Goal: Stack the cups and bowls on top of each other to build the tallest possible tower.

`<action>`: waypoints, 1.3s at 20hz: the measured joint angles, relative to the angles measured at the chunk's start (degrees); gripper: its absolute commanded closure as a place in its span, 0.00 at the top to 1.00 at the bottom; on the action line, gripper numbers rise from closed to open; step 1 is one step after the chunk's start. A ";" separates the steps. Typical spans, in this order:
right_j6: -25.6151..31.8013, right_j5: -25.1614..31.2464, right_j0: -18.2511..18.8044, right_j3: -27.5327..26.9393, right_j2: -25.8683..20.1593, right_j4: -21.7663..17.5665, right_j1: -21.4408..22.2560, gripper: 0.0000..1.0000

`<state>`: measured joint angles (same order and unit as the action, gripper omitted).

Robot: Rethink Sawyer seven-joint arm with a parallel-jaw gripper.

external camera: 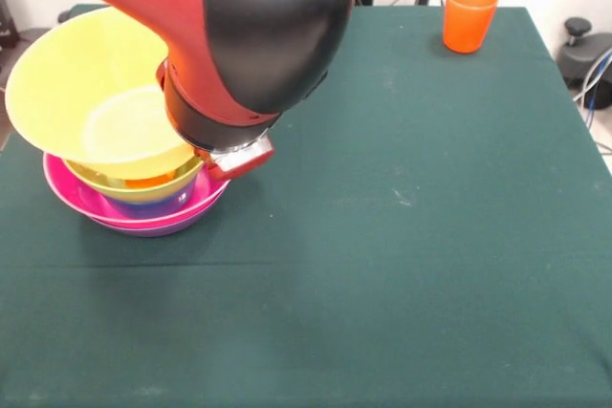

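Note:
The tower stands at the table's left: a wide pink bowl (69, 193) on a purple bowl (158, 228), with a blue bowl (153, 205) and a light green bowl (110, 179) inside. Something orange (151, 180) shows within the green bowl. My gripper holds a large yellow bowl (76, 93) tilted above the pile, its mouth facing up and towards the camera. The red and black arm (249, 35) comes down right beside it. Only the silver base of my gripper (239, 155) shows at the pile's right edge. An orange cup (469, 16) stands upright at the far right.
The dark green tablecloth (402, 236) covers the table. A black device with cables (585, 56) sits off the table's right edge. The arm's bulk hides the table behind the pile.

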<state>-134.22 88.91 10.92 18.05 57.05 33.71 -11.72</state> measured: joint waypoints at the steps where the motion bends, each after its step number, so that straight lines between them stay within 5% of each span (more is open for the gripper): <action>1: 0.00 0.00 -0.13 0.00 0.00 0.00 -0.01 0.00; 16: 0.00 -0.31 -2.28 4.81 -0.04 0.01 1.31 0.00; 26: 0.00 -5.32 -3.67 10.28 -0.19 0.01 3.87 0.00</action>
<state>-134.22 83.60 7.25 28.33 56.86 33.72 -7.85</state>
